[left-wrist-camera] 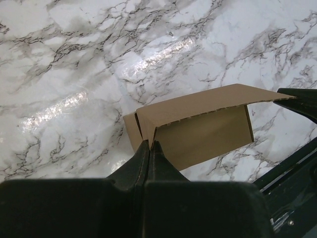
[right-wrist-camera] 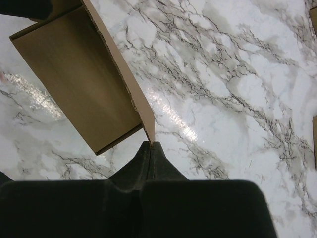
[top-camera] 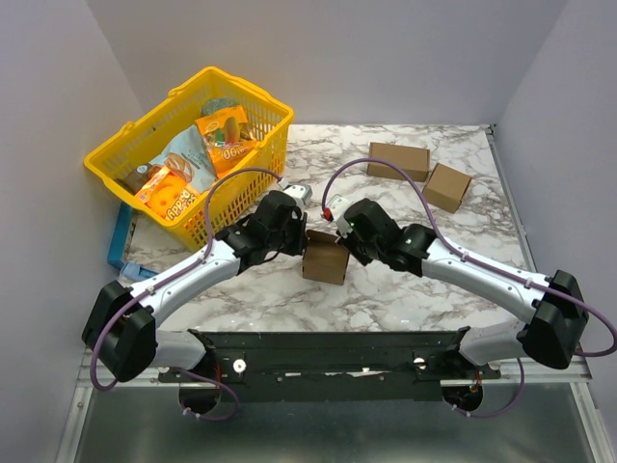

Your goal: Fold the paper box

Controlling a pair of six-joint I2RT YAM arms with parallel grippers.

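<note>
Only overhead shows the basket (wrists: paper box).

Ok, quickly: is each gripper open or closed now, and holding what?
Left gripper: closed on an edge of the paper box.
Right gripper: closed on a corner of the paper box.
</note>
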